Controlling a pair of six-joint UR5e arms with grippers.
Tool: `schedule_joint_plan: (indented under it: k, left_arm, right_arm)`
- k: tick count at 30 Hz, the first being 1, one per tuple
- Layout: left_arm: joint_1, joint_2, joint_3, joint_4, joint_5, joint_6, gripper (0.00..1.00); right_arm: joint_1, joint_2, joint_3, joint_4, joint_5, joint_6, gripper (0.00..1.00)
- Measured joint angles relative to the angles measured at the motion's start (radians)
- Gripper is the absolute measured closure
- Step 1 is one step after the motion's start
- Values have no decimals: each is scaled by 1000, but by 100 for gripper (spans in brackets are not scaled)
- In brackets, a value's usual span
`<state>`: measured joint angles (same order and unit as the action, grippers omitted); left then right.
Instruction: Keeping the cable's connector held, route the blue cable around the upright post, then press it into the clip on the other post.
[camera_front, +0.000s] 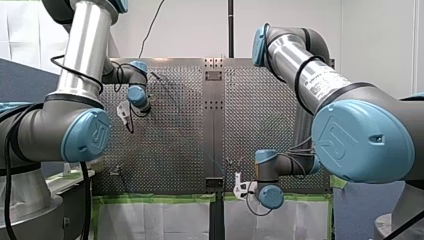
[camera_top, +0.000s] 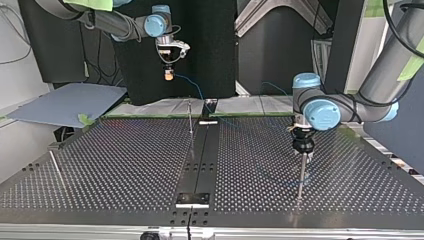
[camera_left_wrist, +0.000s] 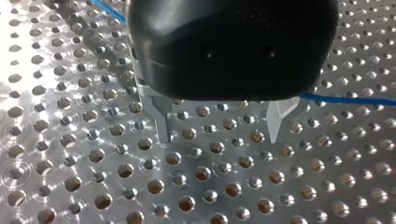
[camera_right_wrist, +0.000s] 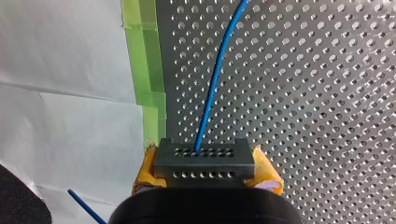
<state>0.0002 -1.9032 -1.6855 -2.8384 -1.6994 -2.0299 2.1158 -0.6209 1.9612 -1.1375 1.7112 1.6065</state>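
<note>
Clamped between the yellow pads (camera_right_wrist: 148, 171) of my right gripper (camera_right_wrist: 206, 173): the connector (camera_right_wrist: 204, 154), a dark grey rectangular block with two rows of small round holes. Out of the upper row, the blue cable (camera_right_wrist: 215, 79): thin, smooth, bright blue, of one even thickness, rising in a gentle curve over the perforated metal surface (camera_right_wrist: 303, 93). Along that surface's edge, a strip of green tape (camera_right_wrist: 147, 70) and white sheeting (camera_right_wrist: 70, 70).

In the top view, connector held up in the air above the surface's far edge, left of the middle, with the cable sagging down from it toward the upright post (camera_top: 190, 117) at the far middle. Beyond that, only faintly traceable across the surface toward the right.

At that view's right, my left gripper (camera_left_wrist: 222, 128) pointing straight down, low over the surface, just behind a second upright post (camera_top: 300, 175); cannot tell whether touching.

In the left wrist view, black body and metal fingers (camera_left_wrist: 163, 122) spread apart with nothing between them, tips close to the surface. Behind the body, the blue cable again, showing on both sides of it and reaching the body just beside one finger.
</note>
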Motion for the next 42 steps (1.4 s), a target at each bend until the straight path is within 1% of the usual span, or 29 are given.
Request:
schedule_joint_plan:
  k: [3, 8, 17, 23, 26, 30, 37, 42]
  left_arm:
    - [0, 0, 0, -9, 14, -24, 0]
    - [2, 0, 0, -17, 56, -70, 0]
    - [5, 0, -2, -52, 100, -162, 0]
    - [10, 1, -28, -55, 127, -223, 0]
    - [12, 2, -40, -44, 147, -256, 0]
    - [17, 8, -61, -14, 160, -300, 0]
    - [29, 44, -125, 62, 196, -380, 0]
    - [42, 61, -148, 116, 201, -433, 0]
  right_arm:
    - [-1, 0, 0, -1, -7, -6, 100]
    - [-1, 0, 0, -3, -13, -10, 100]
    - [-1, 0, 0, -8, -22, -11, 100]
    - [-1, 0, 0, -9, -22, -11, 100]
    - [-1, 0, 0, -9, -23, -12, 100]
    - [-1, 0, 0, -9, -23, -12, 100]
    - [-1, 0, 0, -12, -24, -14, 100]
    - [-1, 0, 0, -14, -25, -14, 100]
